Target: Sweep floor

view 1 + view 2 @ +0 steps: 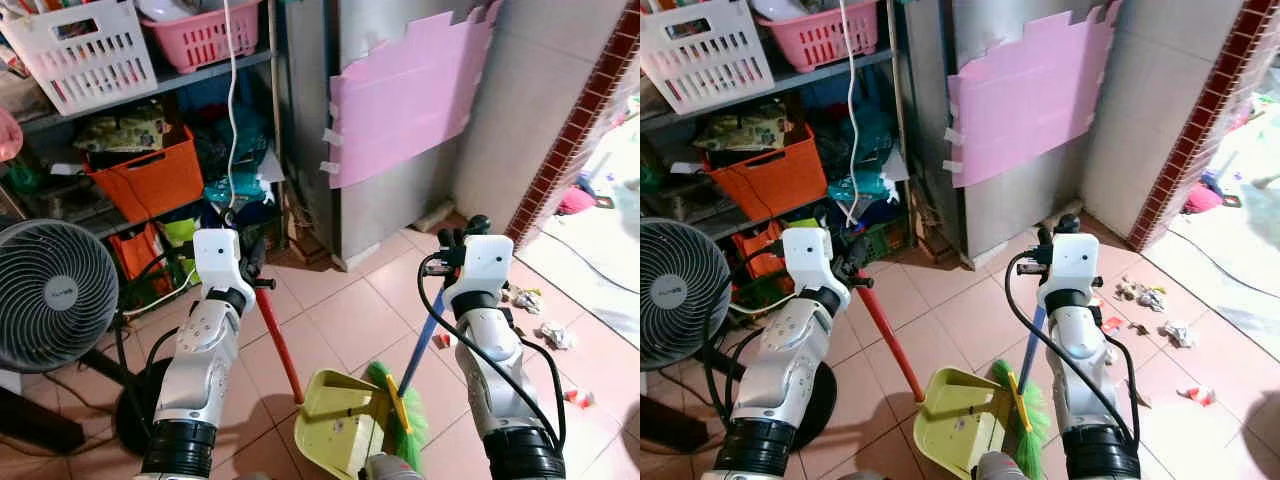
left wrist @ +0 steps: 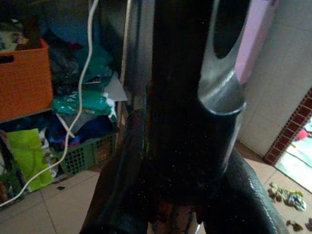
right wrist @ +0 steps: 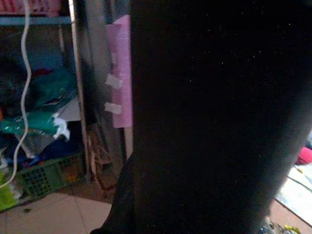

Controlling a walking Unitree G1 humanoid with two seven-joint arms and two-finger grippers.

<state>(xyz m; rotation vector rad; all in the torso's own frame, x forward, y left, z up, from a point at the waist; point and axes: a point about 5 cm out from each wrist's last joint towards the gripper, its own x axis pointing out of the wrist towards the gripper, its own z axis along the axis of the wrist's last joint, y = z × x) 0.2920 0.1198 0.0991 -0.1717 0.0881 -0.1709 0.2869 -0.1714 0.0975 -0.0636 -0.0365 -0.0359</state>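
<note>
I have both tools in hand and stand ready to sweep: my left gripper [image 1: 252,262] is clamped on the top of the red handle [image 1: 280,345] of the yellow-green dustpan [image 1: 340,420], which rests on the tiled floor [image 1: 335,320] just in front of me, and my right gripper [image 1: 455,240] is closed around the blue handle [image 1: 420,345] of the broom, whose green bristles [image 1: 405,415] sit right beside the pan's mouth. The rubbish is not here, though; the crumpled scraps of litter [image 1: 1145,295] lie well off to my right, near the red-tiled wall edge [image 1: 570,140]. So I judge the sweep itself has not begun, and the next move calls for turning toward that litter and carrying both tools over before drawing the bristles across it. The head views give me the whole layout, with the fan [image 1: 50,295] and the orange crate [image 1: 145,175] on my left. The left wrist view adds a closer look at scraps on the floor [image 2: 287,199] beyond the dark handle; the right wrist view is mostly dark handle.
</note>
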